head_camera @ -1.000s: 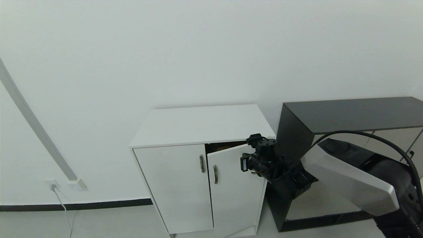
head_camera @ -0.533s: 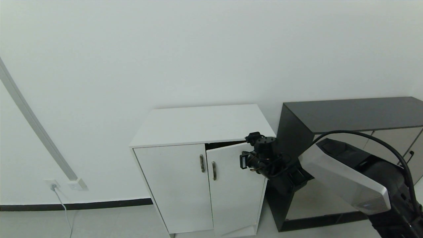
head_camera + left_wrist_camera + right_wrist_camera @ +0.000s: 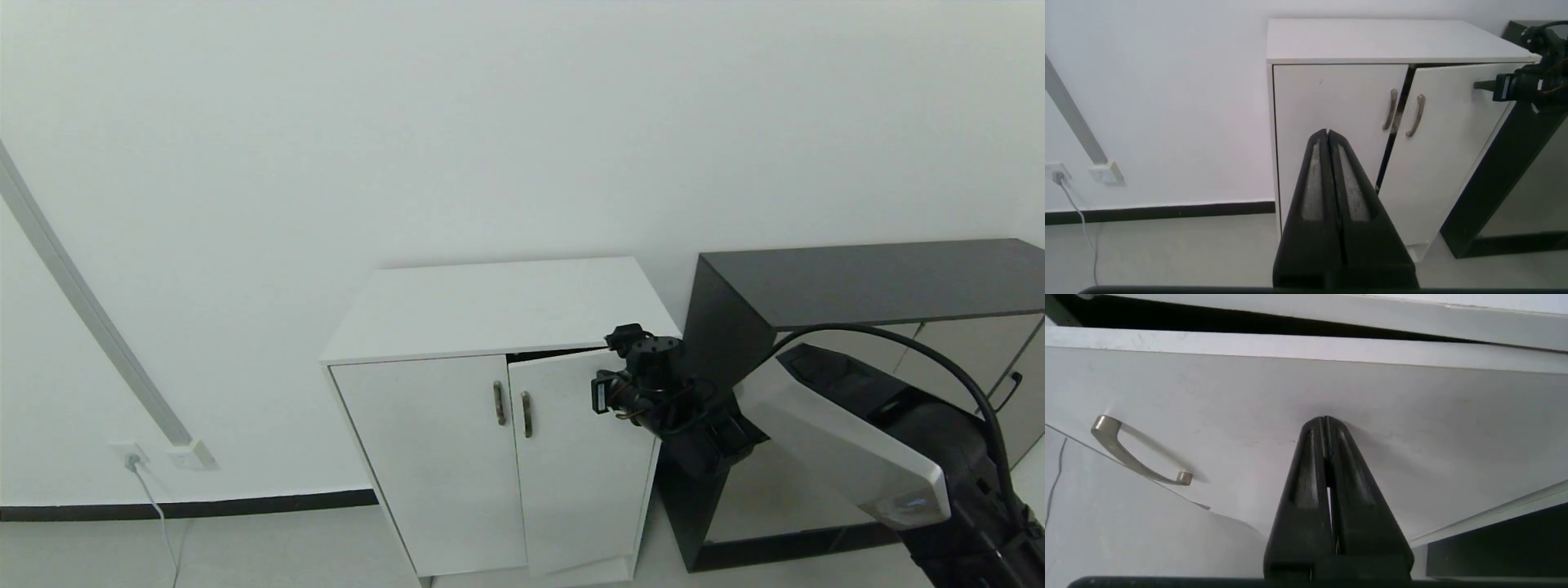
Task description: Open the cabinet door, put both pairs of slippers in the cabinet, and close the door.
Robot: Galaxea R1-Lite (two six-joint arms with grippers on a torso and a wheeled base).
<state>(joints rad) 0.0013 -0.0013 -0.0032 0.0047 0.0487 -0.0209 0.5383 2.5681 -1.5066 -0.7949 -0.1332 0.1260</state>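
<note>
White cabinet (image 3: 490, 310), two doors (image 3: 433, 457), two handles (image 3: 499, 403), right door (image 3: 584, 482) ajar; both arms' jaws clenched.

the right door (image 3: 581, 465) hides nearly all inside the cabinet (image 3: 490, 310).

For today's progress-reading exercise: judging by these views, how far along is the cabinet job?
Done: the left door is shut; whether slippers are inside is hidden. In hand: the shut right gripper rests against the right door, ajar with a dark gap at its top. Left: closing it flush.
</note>
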